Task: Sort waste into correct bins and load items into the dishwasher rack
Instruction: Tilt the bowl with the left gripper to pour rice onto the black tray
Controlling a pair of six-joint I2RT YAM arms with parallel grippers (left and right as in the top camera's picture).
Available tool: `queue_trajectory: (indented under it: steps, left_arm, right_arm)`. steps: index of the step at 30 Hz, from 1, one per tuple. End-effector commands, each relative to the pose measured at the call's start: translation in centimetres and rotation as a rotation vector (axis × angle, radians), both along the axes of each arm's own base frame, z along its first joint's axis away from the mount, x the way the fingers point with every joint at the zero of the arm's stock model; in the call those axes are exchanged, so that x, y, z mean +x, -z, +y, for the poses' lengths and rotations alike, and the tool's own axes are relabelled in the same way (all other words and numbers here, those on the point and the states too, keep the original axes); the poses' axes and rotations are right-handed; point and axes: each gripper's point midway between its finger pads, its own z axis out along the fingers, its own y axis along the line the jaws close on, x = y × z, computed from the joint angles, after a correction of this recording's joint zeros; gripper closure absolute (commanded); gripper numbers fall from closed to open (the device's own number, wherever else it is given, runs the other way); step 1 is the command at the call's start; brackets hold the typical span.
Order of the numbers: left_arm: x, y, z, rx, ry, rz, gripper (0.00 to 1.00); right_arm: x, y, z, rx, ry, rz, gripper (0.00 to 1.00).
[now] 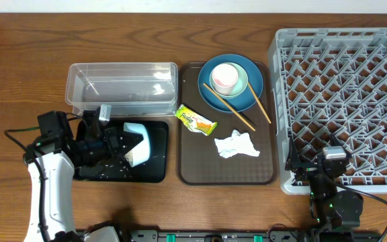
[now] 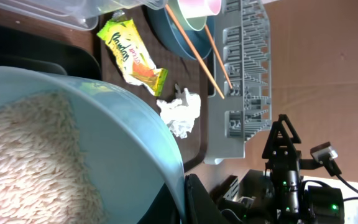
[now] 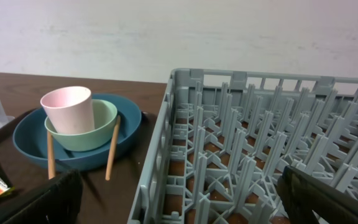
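My left gripper [image 1: 121,144] is shut on the rim of the white and light-blue bowl [image 1: 138,142], which is tipped on its side over the black tray [image 1: 154,171]. White rice [image 2: 36,155] fills the bowl [image 2: 145,134]; a dark finger [image 2: 199,200] presses its rim. The clear tub [image 1: 123,87] stands behind. The snack wrapper [image 1: 195,120] and the crumpled tissue [image 1: 237,145] lie on the brown tray [image 1: 193,171]. The pink cup [image 3: 69,109] sits in the mint bowl [image 3: 101,127] on the blue plate [image 3: 27,140], with two chopsticks [image 3: 112,149] leaning on it. My right gripper [image 3: 185,199] is open, straddling the front left edge of the rack [image 3: 260,143].
The grey rack [image 1: 348,101] fills the right side of the table. The brown tray lies between it and the two bins. The left arm's white link [image 1: 46,195] reaches in from the front left. Bare wooden table [image 1: 19,60] shows at the far left.
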Motion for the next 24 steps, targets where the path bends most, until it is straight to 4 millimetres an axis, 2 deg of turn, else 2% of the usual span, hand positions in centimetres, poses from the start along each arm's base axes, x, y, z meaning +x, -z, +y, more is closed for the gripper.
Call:
queue_trajectory:
  steps: [1,24]
  left_arm:
    - [0.02,-0.39,-0.4,-0.049,0.015,-0.047,0.94]
    - [0.08,-0.78,-0.67,-0.08,0.027,-0.085,0.94]
  right_arm:
    - [-0.02,0.11,0.12,-0.005,-0.003,0.002,0.01]
    - [-0.02,0.11,0.12,-0.005,-0.003,0.002,0.01]
